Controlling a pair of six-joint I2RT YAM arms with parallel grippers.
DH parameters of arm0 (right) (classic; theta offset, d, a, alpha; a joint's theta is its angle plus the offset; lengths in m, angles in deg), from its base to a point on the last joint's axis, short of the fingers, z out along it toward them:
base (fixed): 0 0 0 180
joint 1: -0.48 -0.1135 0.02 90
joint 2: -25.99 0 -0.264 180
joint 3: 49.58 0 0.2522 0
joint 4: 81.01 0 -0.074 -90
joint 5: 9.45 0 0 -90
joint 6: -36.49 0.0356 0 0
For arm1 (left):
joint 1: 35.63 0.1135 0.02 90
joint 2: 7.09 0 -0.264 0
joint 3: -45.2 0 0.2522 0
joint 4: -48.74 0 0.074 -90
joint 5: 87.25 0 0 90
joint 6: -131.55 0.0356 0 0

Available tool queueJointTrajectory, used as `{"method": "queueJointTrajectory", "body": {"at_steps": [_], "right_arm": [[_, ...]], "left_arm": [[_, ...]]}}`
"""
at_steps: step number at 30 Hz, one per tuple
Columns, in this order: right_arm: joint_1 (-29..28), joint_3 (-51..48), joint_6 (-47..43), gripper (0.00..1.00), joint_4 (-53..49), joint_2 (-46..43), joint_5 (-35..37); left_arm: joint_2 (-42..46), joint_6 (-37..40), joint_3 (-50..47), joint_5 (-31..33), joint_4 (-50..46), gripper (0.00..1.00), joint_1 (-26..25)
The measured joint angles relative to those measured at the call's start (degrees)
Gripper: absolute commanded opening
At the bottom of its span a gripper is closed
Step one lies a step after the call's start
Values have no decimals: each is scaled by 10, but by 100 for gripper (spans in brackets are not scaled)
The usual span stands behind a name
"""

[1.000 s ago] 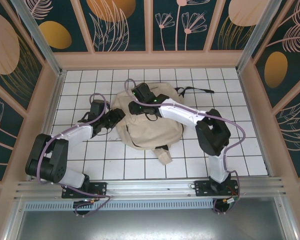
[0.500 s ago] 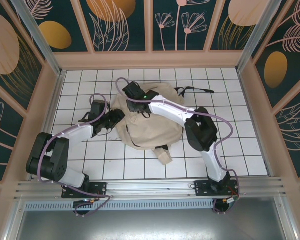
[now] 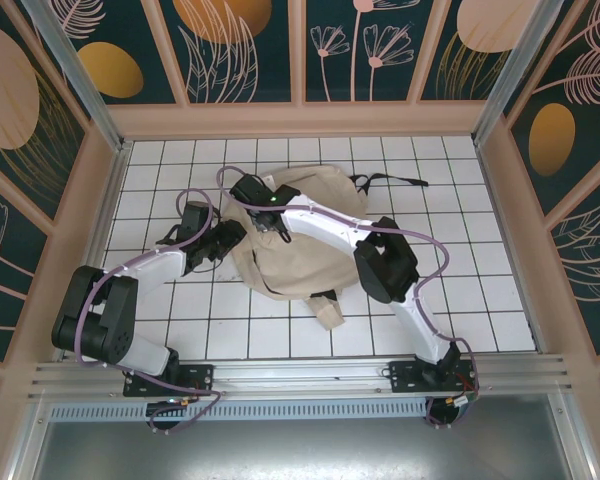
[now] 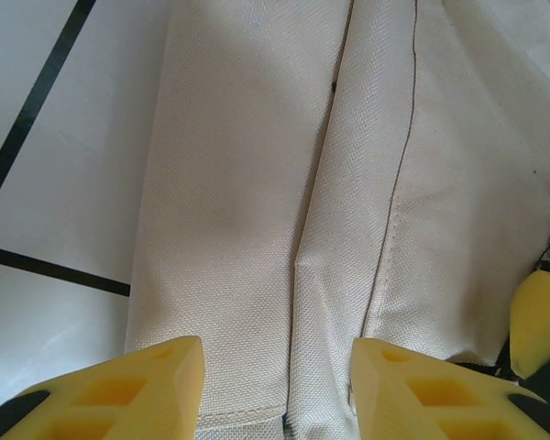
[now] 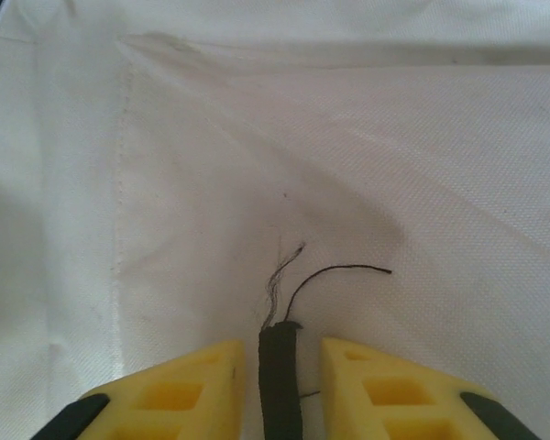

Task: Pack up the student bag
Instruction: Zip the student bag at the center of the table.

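The student bag (image 3: 315,255), a big cream canvas backpack, lies flat in the middle of the tiled table. My right gripper (image 3: 244,188) reaches over its far left corner. In the right wrist view that gripper (image 5: 282,353) is open but narrow, with the frayed end of a thin black cord (image 5: 280,376) between the fingers and a small gap on each side. My left gripper (image 3: 230,236) sits at the bag's left edge. In the left wrist view it (image 4: 277,353) stands open over a fold of the bag's fabric (image 4: 257,183).
Black straps (image 3: 385,181) trail from the bag's far right side, and a beige flap (image 3: 328,312) sticks out at its near edge. White tiled table (image 3: 480,300) runs to wooden walls on three sides. A yellow piece (image 4: 539,316) shows at the left wrist view's right edge.
My right arm has turned its gripper almost in place at the bag's upper left corner, and its jaws have narrowed. The left arm has stayed where it was.
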Motion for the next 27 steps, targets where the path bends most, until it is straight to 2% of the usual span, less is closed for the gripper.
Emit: {"method": "queueJointTrajectory", "body": {"at_steps": [9,14,20,27], "right_arm": [[-10,39,7,15,-30,35,49],[-12,45,19,0,-43,41,75],[-17,49,25,0,-46,40,93],[-18,-64,30,0,12,-54,88]], "left_arm": [[2,0,0,2,-5,46,0],[4,0,0,2,-6,47,0],[14,0,0,1,-10,47,0],[30,-2,9,-36,-8,48,0]]}}
